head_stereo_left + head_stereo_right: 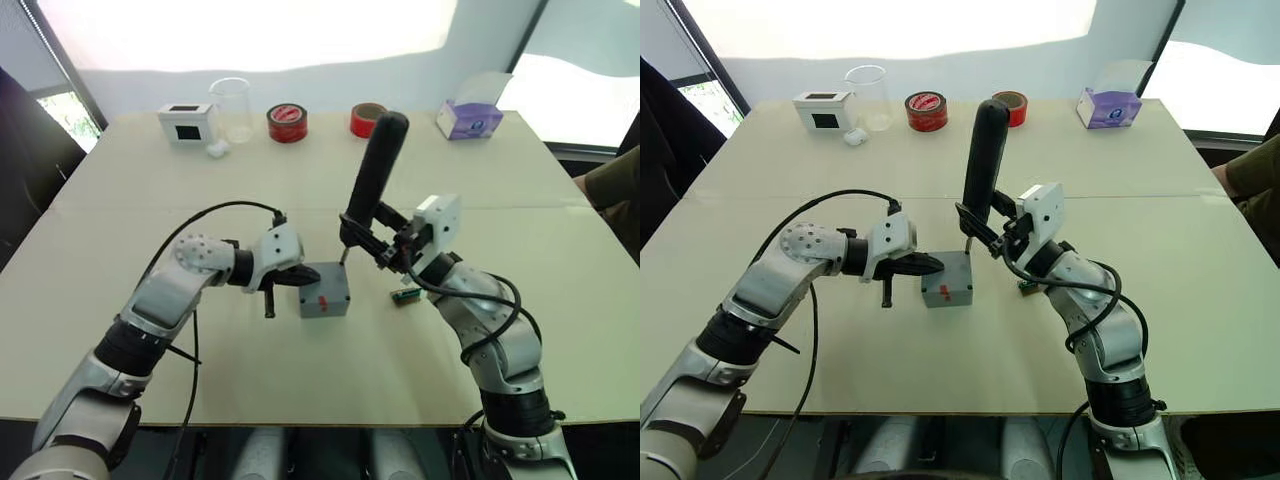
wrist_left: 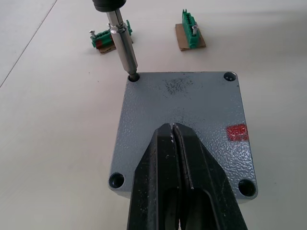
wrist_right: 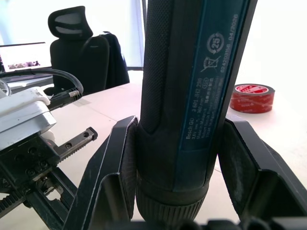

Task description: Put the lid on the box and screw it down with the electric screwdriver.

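The grey box [image 1: 323,301], with a red mark on its side, stands on the table with the lid [image 2: 182,100] lying on top of it. My left gripper [image 2: 172,125] is shut, its fingertips resting on the lid's top. My right gripper [image 1: 385,250] is shut on the electric screwdriver [image 1: 375,175], a long black tool held almost upright and leaning slightly. Its metal bit [image 2: 123,43] sits in one corner hole of the lid. The three other corner holes show as dark recesses.
Two green terminal blocks [image 2: 190,24] [image 2: 103,38] lie beside the box. Along the table's far edge stand a white box with a black window [image 1: 187,122], a clear beaker [image 1: 233,108], two red tape rolls [image 1: 287,122] [image 1: 367,120] and a tissue box [image 1: 468,118].
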You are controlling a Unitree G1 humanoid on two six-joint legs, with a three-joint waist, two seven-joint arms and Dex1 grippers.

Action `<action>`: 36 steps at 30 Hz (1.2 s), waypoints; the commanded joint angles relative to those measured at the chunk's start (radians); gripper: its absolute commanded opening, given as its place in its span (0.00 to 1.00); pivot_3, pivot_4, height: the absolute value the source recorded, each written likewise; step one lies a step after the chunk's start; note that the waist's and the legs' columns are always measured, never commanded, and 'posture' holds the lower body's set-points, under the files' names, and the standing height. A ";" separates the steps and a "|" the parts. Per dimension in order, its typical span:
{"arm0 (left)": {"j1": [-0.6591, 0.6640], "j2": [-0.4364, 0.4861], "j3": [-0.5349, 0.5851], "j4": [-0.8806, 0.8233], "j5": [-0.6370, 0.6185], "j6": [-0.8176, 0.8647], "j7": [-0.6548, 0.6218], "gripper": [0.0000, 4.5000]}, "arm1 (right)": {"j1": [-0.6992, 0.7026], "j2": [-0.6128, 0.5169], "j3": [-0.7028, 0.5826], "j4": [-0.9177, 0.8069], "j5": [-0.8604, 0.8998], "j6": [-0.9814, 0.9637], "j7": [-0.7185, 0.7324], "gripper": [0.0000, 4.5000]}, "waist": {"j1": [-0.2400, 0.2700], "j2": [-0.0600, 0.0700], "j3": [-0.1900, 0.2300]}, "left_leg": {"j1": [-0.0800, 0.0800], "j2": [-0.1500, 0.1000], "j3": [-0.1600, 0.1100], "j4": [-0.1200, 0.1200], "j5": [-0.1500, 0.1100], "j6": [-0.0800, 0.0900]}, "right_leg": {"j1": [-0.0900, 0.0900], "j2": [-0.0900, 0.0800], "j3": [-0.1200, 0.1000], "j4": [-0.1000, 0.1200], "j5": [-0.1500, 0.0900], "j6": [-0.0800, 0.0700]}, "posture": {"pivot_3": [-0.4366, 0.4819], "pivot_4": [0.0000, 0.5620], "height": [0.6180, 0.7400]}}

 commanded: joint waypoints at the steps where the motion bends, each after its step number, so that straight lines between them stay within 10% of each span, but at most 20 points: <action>1: 0.015 -0.001 -0.023 0.007 0.025 -0.001 -0.009 0.00 | 0.040 -0.016 0.088 0.051 -0.044 0.078 -0.002 0.41 | -0.002 -0.002 -0.005 | 0.001 0.000 0.000 -0.001 0.000 0.000 | 0.000 0.000 0.000 0.000 0.000 0.000 | 0.48 0.27 1.00; 36: 0.046 -0.022 -0.021 0.010 0.053 -0.014 0.007 0.00 | 0.036 -0.038 0.124 0.087 -0.080 0.146 -0.012 0.41 | 0.002 -0.005 -0.033 | 0.016 0.002 -0.003 -0.013 -0.001 0.000 | 0.012 -0.003 -0.001 -0.014 -0.003 -0.004 | 0.48 0.27 1.00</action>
